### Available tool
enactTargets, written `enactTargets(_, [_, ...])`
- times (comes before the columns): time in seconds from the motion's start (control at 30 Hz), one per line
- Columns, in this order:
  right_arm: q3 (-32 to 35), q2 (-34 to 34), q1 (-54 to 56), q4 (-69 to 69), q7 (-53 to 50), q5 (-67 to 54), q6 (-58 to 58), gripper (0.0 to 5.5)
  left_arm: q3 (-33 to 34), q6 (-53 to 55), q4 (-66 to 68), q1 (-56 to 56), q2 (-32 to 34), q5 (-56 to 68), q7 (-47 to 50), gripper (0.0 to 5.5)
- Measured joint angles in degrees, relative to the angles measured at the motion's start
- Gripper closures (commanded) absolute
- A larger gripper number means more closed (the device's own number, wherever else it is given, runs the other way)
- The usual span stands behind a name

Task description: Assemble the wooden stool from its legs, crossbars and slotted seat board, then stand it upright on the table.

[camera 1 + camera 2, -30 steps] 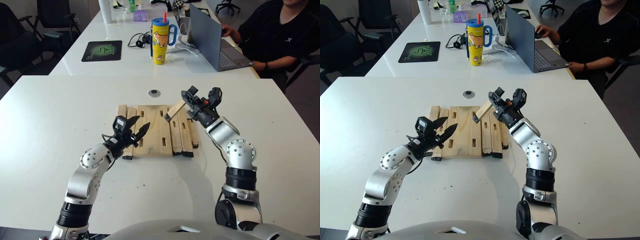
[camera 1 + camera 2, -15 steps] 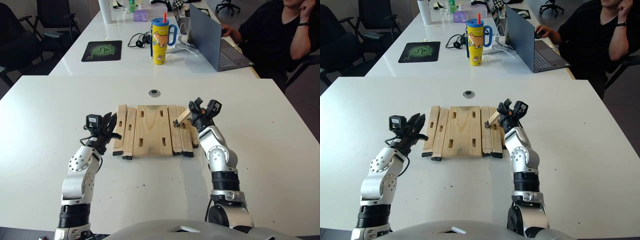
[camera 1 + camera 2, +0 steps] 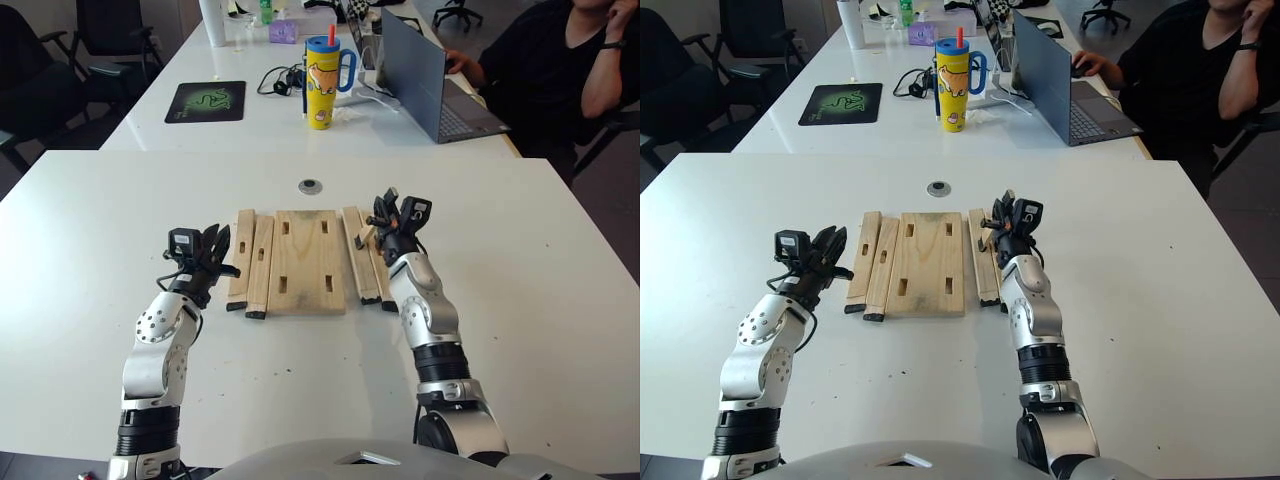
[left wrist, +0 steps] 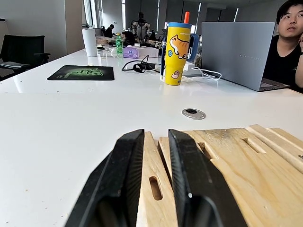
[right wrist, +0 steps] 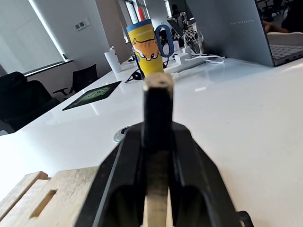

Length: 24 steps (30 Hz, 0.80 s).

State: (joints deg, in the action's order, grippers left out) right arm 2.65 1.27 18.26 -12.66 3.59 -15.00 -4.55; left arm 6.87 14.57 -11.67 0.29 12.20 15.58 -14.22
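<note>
Right gripper point(image 3: 380, 225): clamped on one end of a short crossbar point(image 3: 362, 238), held low over the right legs point(image 3: 372, 275), beside the board point(image 3: 305, 262) lying flat mid-table point(image 3: 520, 300). I judge the crossbar light, stiff and dry. An end grip lets it lever, so mid-length is better. Left gripper point(image 3: 222, 252): narrowly parted, empty, at the left legs point(image 3: 250, 265). Since a second ago, my crossbar has dropped and my left gripper has drawn back off the board.

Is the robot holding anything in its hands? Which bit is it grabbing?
The right hand pinches a short wooden bar by its sides, with one end poking out past the fingertips. The left hand is mostly closed and holds nothing.
</note>
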Motion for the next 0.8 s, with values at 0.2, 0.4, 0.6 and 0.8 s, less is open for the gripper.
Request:
enactTargets(0.2, [-1.6,-3.2,-1.4,-4.0,4.3,5.0,9.3,5.09,0.1,0.4,-0.3,0.0,0.2,0.0,-0.1,4.52])
enactTargets(0.4, [-4.0,-4.2,-3.5,-6.0,6.0,9.2,16.8,5.09,0.2,0.5,-0.4,0.0,0.4,0.1,-0.4,4.52])
enactTargets(0.6, [-4.2,-4.6,-3.6,-6.4,6.9,10.0,16.9,4.54,0.2,0.5,-0.4,-0.1,0.4,0.1,-0.7,4.52])
enactTargets(0.8, [-3.6,-4.6,-2.7,-3.6,6.5,9.9,12.5,4.07,0.4,0.6,-0.4,-0.1,0.3,0.1,-0.6,4.52])
